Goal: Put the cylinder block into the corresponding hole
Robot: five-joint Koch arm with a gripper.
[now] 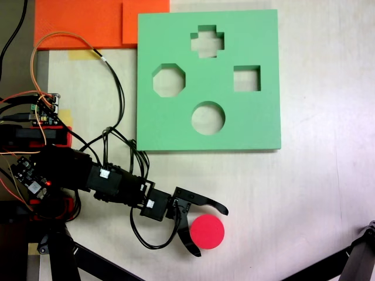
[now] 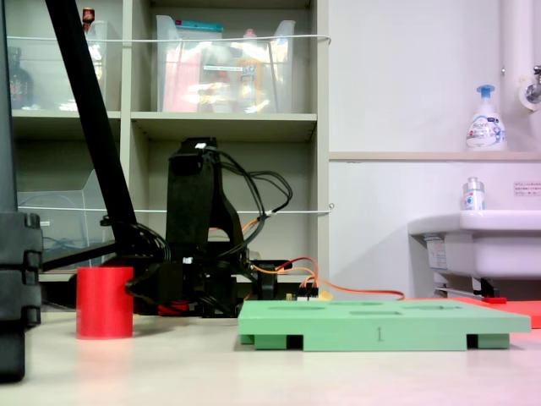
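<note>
**Q:** where's the block at right now?

**Me:** I've got the red cylinder block (image 1: 207, 231) standing on the table (image 1: 316, 193), near the bottom edge of the first exterior view, well below the green board (image 1: 258, 123). Its round hole (image 1: 208, 117) is empty. In the second exterior view the block (image 2: 105, 302) stands upright, left of the board (image 2: 380, 324).

**Q:** gripper got it?

**Me:** Nope. My gripper (image 1: 211, 230) is spread wide, one finger (image 1: 206, 203) just above the block, the other at its lower left, so the block's half inside the gap. Can't tell if either one touches it.
</note>
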